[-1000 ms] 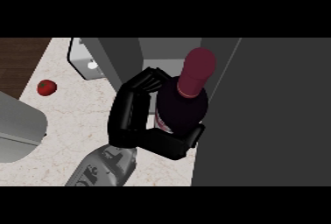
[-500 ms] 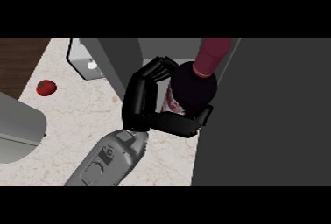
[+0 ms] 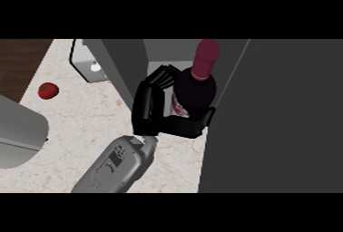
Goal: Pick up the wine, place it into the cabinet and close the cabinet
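The dark cabinet [image 3: 281,118] fills the right side. Its opening shows as a paler gap between two dark panels near the top of the view. It has to stand open for the bottle to go in, so closing it is not yet due. The pale counter [image 3: 74,122] spreads out to the left.

The wine bottle [image 3: 195,88] stands in that gap, its body between the panels and its red-capped neck pointing up toward the camera. The hand hides whether its base rests on a shelf.

The left hand [image 3: 149,108] lies against the bottle's left side. Its fingers curl round the far side and its thumb hooks under the near side, clasping the body at label height. This grip likely leaves the neck free and steadies the bottle on its way in.

A small red fruit [image 3: 48,90] lies on the counter, well apart to the left. The right hand is out of view.
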`<act>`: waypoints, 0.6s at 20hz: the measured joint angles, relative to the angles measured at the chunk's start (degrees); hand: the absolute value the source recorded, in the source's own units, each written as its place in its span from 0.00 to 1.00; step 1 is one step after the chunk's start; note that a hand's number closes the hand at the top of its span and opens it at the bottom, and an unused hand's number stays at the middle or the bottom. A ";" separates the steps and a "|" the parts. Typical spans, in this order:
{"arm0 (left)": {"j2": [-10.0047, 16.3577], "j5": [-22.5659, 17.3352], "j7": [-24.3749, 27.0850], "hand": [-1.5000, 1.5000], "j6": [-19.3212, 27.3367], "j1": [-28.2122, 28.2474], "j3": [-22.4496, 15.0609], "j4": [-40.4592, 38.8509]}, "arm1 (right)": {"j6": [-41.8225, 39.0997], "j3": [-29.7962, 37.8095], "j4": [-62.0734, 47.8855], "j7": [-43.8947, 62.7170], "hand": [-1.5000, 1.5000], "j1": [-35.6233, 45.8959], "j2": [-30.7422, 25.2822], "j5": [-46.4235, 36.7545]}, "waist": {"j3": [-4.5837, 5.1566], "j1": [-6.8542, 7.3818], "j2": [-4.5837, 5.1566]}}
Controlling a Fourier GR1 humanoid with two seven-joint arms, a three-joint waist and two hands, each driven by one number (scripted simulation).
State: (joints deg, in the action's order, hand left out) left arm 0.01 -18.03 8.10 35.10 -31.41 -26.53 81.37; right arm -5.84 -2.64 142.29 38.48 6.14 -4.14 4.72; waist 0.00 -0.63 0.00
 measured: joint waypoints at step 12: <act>0.32 0.33 9.72 1.00 -1.74 -0.04 0.35 -12.42 | 0.00 0.61 -0.09 0.58 0.00 0.71 0.08 0.14 | 0.01 -0.05 0.02</act>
State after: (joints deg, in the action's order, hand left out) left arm 0.32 -17.69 17.82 33.36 -31.46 -26.18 68.95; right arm -5.84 -2.04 142.20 39.06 6.86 -4.06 4.86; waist 0.01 -0.68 0.02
